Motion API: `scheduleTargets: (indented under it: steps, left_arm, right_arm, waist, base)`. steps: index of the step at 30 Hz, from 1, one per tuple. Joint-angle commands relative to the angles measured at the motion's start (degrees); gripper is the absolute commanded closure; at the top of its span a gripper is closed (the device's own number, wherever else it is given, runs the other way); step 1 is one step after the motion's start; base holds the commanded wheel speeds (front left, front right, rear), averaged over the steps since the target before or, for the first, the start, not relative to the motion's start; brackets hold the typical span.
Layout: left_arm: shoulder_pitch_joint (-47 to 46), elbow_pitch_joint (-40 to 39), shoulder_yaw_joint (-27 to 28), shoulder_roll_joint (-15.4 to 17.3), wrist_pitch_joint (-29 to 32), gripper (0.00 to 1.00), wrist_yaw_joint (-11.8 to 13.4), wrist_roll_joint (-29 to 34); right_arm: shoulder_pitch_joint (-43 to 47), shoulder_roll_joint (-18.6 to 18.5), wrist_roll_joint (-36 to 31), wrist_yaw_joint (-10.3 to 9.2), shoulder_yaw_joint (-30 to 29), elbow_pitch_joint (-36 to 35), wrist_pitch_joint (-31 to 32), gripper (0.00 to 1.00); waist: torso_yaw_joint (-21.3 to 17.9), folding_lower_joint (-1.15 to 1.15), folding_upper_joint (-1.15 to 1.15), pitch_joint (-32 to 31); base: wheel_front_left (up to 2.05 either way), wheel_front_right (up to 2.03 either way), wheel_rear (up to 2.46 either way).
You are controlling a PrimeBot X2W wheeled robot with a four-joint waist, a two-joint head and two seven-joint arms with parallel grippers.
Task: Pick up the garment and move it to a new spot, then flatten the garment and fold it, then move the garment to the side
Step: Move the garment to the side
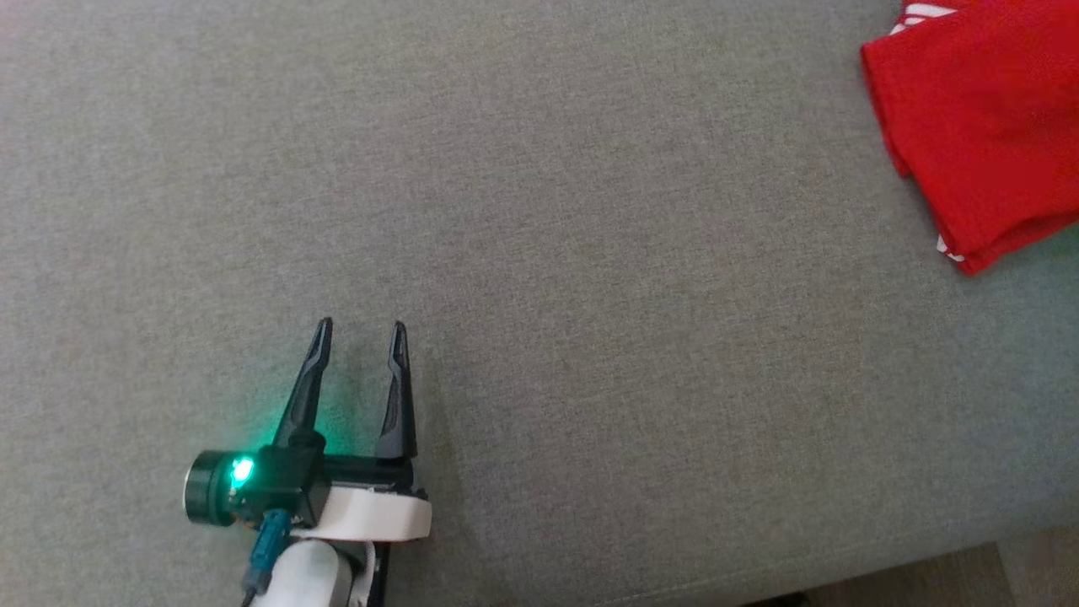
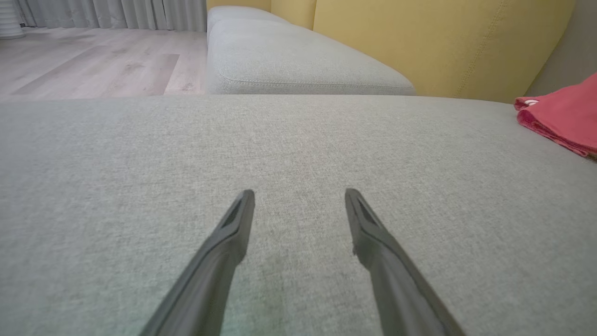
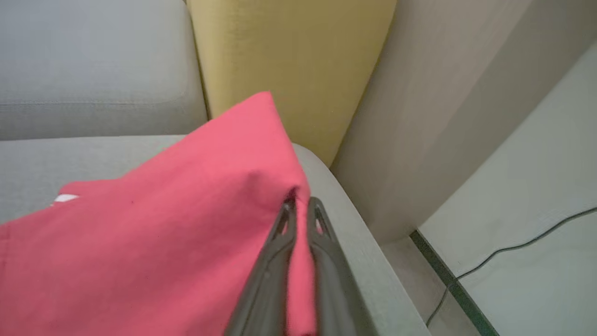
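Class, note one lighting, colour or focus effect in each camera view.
Head view: a green lamp by the left gripper tints the grey cushion beside it. Left wrist view: the fingers blur toward the lens. Right wrist view: the garment looks washed-out pink.

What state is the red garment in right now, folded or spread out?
Folded: the red garment lies as a compact stack with doubled edges at its near corner. The right gripper is pinching one edge.
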Motion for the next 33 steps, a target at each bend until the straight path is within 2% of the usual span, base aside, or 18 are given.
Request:
scheduleTargets:
  steps: [1, 2, 7, 11, 14, 17, 21, 26, 33]
  left_arm:
    - [-0.96, -1.83, 1.99, -0.30, -0.47, 0.00, -0.10, 0.56]
    - [-1.16, -2.02, 2.04, -0.30, -0.47, 0.00, -0.19, 0.63]
    - [-1.10, -2.84, 2.01, -0.30, -0.47, 0.00, -0.16, 0.24]
    - [0.29, -3.33, 2.33, -0.30, -0.47, 0.00, 0.40, -1.23]
    - [2.09, -3.25, 2.25, -0.30, -0.47, 0.00, 0.50, -2.74]
    - [3.90, -2.86, 1.87, -0.30, -0.47, 0.00, 0.61, -3.98]
    - [6.05, -2.24, 0.82, -0.30, -0.47, 0.00, 0.59, -5.10]
    - [7.46, -1.45, 0.09, -0.30, -0.47, 0.00, 0.03, -4.99]
    - [10.73, -4.04, 1.95, -0.30, -0.47, 0.00, 3.16, -4.18]
  right_arm:
    - [0.04, -2.01, -0.82, 0.39, -1.28, 0.78, 0.24, 0.51]
    - [-0.04, -1.72, -1.39, 0.39, -2.47, 2.00, 0.03, 0.00]
    - [0.53, 0.36, -5.27, 0.39, -5.57, 5.69, -1.76, 0.00]
    - [3.72, 5.18, -8.83, 0.39, -6.04, 3.94, -3.84, 0.00]
    - [9.24, 9.36, -9.83, 0.39, -5.06, -1.94, -4.35, 0.00]
    - [16.90, 13.25, -9.82, 0.39, -3.84, -11.22, -4.40, 0.00]
    - [28.39, 16.62, -8.66, 0.39, -1.06, -23.45, -4.42, 0.00]
    - [39.19, 21.33, -7.48, 0.39, -1.32, -33.54, -4.42, 0.00]
    - [49.54, 28.35, -12.62, 0.39, -3.18, -44.29, -4.43, 0.00]
  waist:
    - [-0.18, -0.01, 0.00, 0.29]
    - [-0.16, -0.01, 0.00, 0.17]
    - [0.48, -0.01, 0.00, -1.93]
    - [1.67, -0.01, 0.00, -6.87]
    - [2.95, -0.01, 0.00, -11.66]
    - [4.49, -0.01, 0.00, -16.67]
    - [7.00, -0.01, 0.00, -22.98]
    - [10.15, -0.01, 0.00, -26.87]
    - [11.36, -0.01, 0.00, -30.54]
  base:
    - [0.00, 0.00, 0.00]
    - [0.00, 0.00, 0.00]
    - [0.00, 0.00, 0.00]
    - [0.00, 0.00, 0.00]
    - [0.00, 0.00, 0.00]
    - [0.00, 0.00, 0.00]
    - [0.00, 0.00, 0.00]
    - [0.00, 0.00, 0.00]
    - [0.00, 0.00, 0.00]
